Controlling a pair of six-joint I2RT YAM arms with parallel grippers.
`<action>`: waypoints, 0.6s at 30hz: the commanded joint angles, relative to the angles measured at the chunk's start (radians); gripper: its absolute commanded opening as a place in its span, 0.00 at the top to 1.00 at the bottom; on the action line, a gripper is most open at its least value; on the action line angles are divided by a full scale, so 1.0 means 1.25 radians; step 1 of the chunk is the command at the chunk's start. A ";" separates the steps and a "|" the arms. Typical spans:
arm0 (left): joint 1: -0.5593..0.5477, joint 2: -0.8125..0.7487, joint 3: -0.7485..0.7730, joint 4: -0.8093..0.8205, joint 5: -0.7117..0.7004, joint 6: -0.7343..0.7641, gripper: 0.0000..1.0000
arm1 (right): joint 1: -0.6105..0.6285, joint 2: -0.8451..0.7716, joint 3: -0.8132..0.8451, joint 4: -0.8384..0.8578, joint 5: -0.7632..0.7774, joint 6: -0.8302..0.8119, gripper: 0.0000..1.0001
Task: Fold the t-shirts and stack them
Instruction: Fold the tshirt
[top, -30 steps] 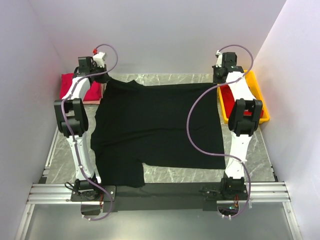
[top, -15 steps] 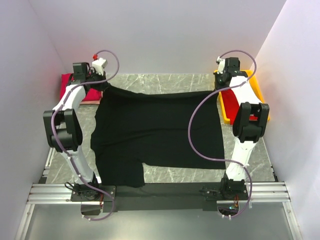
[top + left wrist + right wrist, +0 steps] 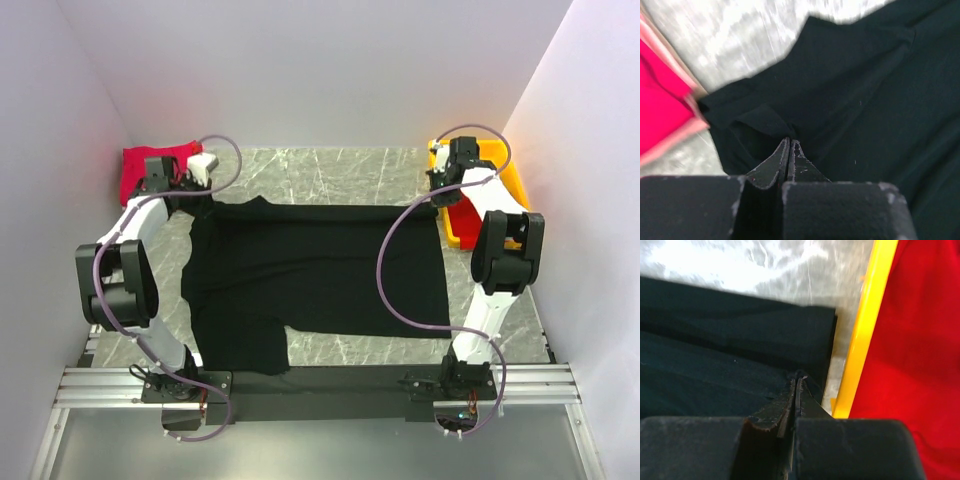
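Black cloth – item one: black t-shirt (image 3: 320,270), spread flat on the marble-patterned table (image 3: 340,165) between the two arms, with one sleeve lying toward the near-left edge. Its far edge is raised at both corners. In the right wrist view that edge shows as a doubled band.

Left gripper (image 3: 789,142): fingers pressed together, pinching the black t-shirt at its far-left corner. The left arm rises from its near base, with the elbow bent outward to the left and the forearm reaching toward the far-left corner of the table.

Right gripper (image 3: 797,377): fingers together, clamped on the far-right corner of the same shirt, just beside the tray rim. The right arm's elbow juts to the right and its wrist angles inward.

Item two: red t-shirt (image 3: 150,165), folded near the far-left wall, a pink-red blur in the left wrist view.

Item three: a second red t-shirt (image 3: 910,340), lying inside the yellow tray (image 3: 865,340) at far right – partly covered by the right arm from above.

Hard to make out: the cloth held between each pair of fingertips is hidden by the fingers. The left wrist view is partly smeared.
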 commanded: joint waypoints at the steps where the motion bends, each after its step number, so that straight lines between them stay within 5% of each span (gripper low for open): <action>1: 0.001 -0.008 -0.042 -0.001 -0.023 0.041 1.00 | -0.006 -0.007 -0.012 0.006 0.027 -0.014 1.00; 18: -0.021 0.124 -0.046 -0.071 -0.114 0.066 1.00 | 0.005 0.109 0.059 -0.083 0.054 -0.028 1.00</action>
